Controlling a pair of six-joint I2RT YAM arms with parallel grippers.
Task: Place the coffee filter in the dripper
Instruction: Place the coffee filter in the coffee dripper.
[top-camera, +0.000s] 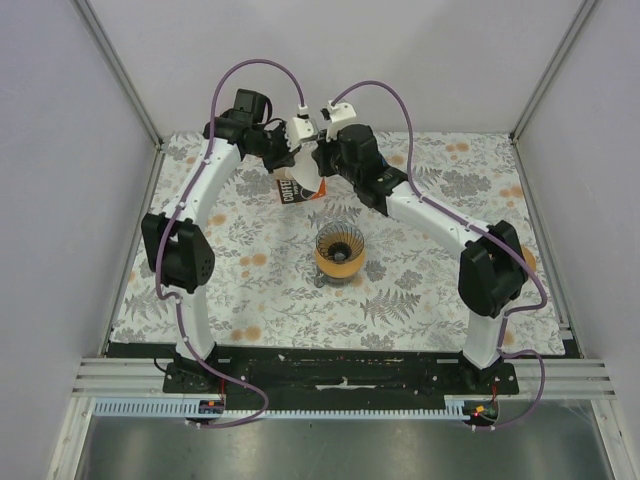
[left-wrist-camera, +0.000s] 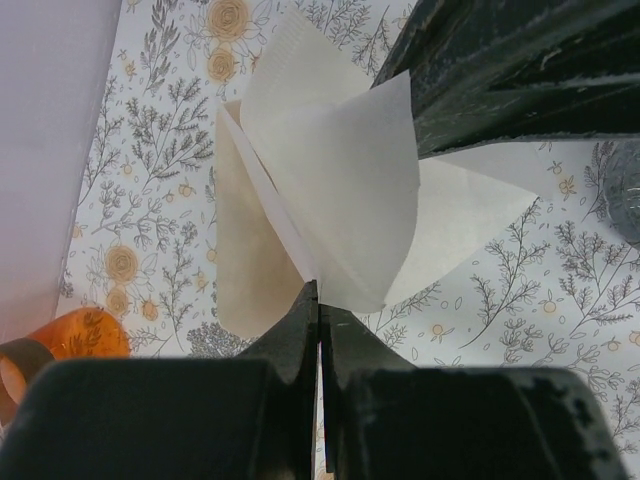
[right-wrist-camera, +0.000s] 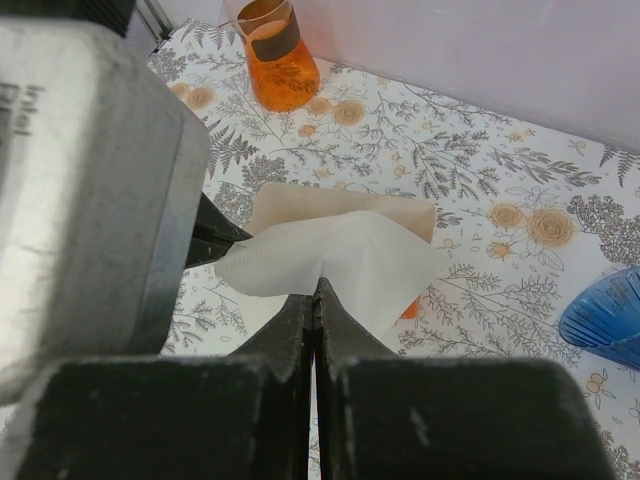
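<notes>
A white paper coffee filter (top-camera: 305, 150) is held in the air over the back middle of the table, pinched from both sides. My left gripper (left-wrist-camera: 318, 292) is shut on its lower edge and the filter (left-wrist-camera: 330, 180) fans open above it. My right gripper (right-wrist-camera: 318, 288) is shut on the other edge of the filter (right-wrist-camera: 340, 250); its black fingers (left-wrist-camera: 500, 70) show at the left wrist view's top right. The dripper (top-camera: 340, 250), amber with a dark ribbed inside, stands mid-table, in front of and below both grippers.
A beige filter pack (top-camera: 297, 190) with a "COFFEE" label lies under the held filter, also in the wrist views (left-wrist-camera: 245, 260) (right-wrist-camera: 300, 200). An orange glass vessel (right-wrist-camera: 275, 60) with a dark band stands near a wall. A blue ribbed object (right-wrist-camera: 605, 320) lies at the right.
</notes>
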